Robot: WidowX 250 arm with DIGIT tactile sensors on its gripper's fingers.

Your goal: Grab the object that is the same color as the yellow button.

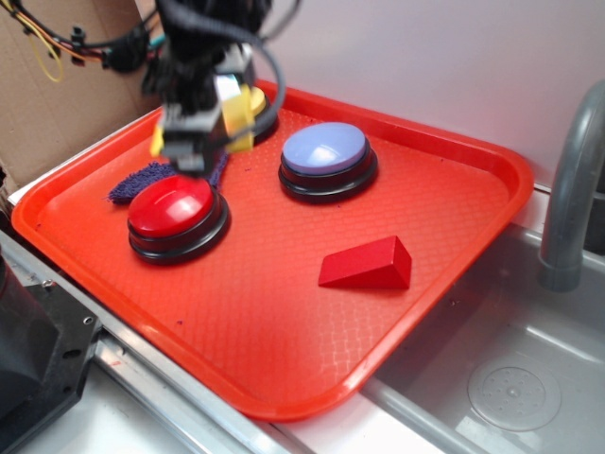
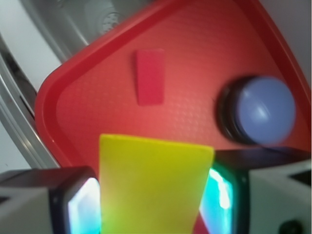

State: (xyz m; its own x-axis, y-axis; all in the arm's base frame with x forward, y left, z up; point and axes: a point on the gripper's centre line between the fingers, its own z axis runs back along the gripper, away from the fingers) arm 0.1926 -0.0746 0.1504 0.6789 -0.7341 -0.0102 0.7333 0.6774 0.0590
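My gripper [image 1: 203, 132] hangs over the back left of the red tray [image 1: 454, 227], shut on the yellow wedge block [image 1: 236, 118], held clear of the tray floor. In the wrist view the yellow block [image 2: 153, 183] fills the space between both fingers [image 2: 83, 209], touching each pad. The yellow button [image 1: 257, 102] sits behind the gripper at the tray's far edge, mostly hidden by the arm.
A red button [image 1: 175, 213] stands just below the gripper, a pale-blue button [image 1: 326, 156] to its right, a red wedge [image 1: 369, 265] nearer the front. A purple cloth [image 1: 142, 180] lies at the left. A sink [image 1: 510, 378] and grey faucet [image 1: 572, 189] are on the right.
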